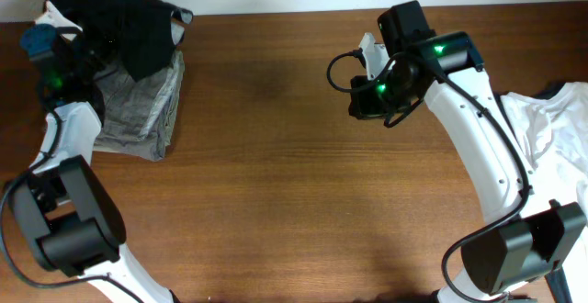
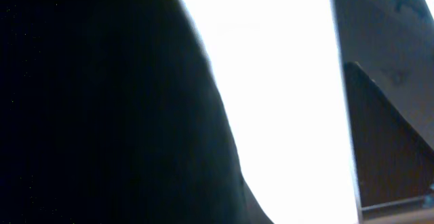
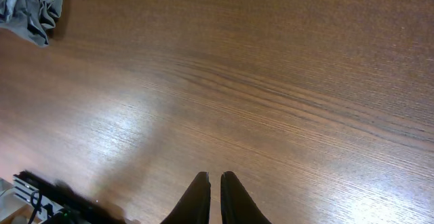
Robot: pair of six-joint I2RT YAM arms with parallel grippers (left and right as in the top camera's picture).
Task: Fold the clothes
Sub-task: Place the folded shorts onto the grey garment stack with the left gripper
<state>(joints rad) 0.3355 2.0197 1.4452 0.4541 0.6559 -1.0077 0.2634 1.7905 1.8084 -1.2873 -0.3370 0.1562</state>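
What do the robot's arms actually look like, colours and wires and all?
Both have smooth white links joined by chunky black joints. The right arm shows small green lights near its wrist and a black cable looping beside it. The left arm has a green light too, plus a blue part by its wrist. The right fingers are dark, slim and tapered.

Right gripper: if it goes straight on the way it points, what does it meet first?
Probably the bare wooden table: the right gripper points at open wood with nothing between. The grey garment lies well off that line. Depth is unclear.
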